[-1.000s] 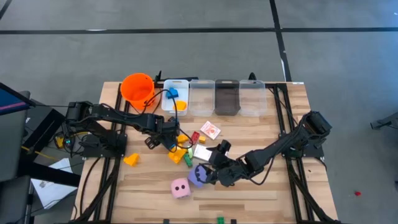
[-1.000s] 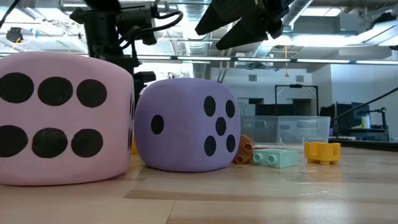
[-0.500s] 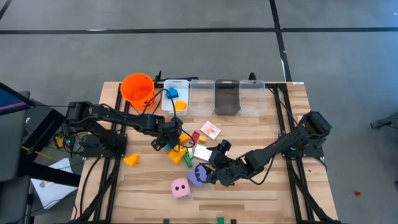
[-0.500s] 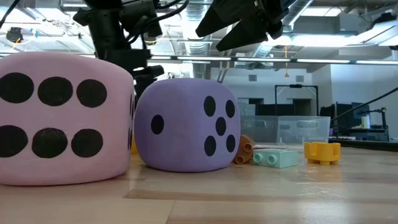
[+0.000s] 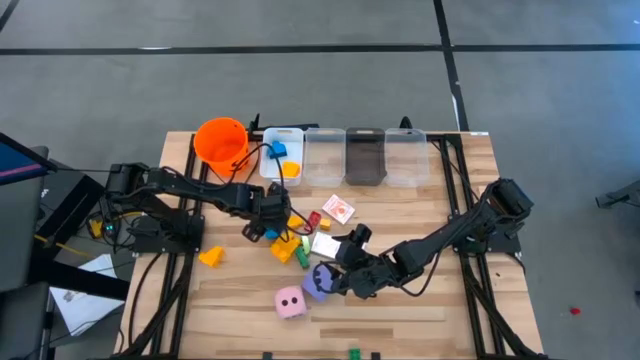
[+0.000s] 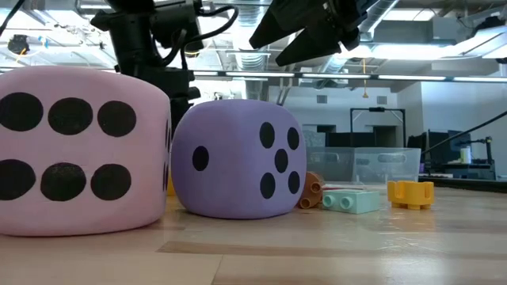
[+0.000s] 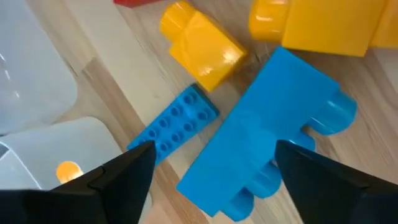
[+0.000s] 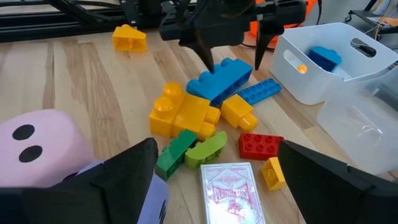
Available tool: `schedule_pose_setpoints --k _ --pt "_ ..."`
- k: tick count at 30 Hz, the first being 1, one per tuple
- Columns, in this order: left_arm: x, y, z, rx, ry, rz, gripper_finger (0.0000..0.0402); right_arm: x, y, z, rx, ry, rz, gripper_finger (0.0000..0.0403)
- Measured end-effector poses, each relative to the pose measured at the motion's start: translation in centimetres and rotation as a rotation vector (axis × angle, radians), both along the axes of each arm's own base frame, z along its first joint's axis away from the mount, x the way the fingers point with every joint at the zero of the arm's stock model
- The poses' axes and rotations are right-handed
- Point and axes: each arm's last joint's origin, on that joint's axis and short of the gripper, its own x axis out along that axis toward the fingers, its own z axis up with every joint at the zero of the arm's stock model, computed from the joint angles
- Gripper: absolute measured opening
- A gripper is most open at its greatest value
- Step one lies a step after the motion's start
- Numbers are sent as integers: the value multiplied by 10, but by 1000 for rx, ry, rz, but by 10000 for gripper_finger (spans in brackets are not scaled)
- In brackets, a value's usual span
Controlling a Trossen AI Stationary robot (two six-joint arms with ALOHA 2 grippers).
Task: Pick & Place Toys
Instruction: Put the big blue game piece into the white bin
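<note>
Blue block (image 7: 267,130) framed between spread fingers of left gripper (image 8: 231,53), poised for grasping; right gripper (image 5: 345,277) also open, empty, waiting above purple die (image 5: 319,282)

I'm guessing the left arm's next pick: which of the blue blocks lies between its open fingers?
The large blue block with round studs, lying between the left gripper fingers. The thin flat blue plate lies beside it, outside them, and another blue block sits in the white bin.

Block pile (image 5: 288,245) sits mid-table; card (image 5: 339,208) at its 2 o'clock, bins (image 5: 345,155) in a row at 12 w/ bucket (image 5: 221,141) at their 9. Dice pair (image 5: 305,292) at 6, lone block (image 5: 211,257) at 9.
</note>
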Motion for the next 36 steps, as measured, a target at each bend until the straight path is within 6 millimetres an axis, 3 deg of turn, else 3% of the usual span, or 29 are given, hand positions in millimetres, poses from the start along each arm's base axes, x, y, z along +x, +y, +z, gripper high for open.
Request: schedule_pose_setpoints --k 6,10,15,21,28,36 --pt "-1 -5 0 3 21 -33 394 0 0 0 0 0 0 331" --pt "-1 -10 0 26 44 -134 381 0 0 0 0 0 0 331" --pt "-1 -10 0 23 37 -121 375 0 0 0 0 0 0 331" --pt "-2 -10 -1 3 32 -63 376 0 0 0 0 0 0 331" --pt "-10 -14 -3 -124 133 -169 384 2 -5 0 -7 4 -11 331" --pt "-7 -6 -3 -115 112 -211 398 5 -12 -1 -10 10 -30 331"
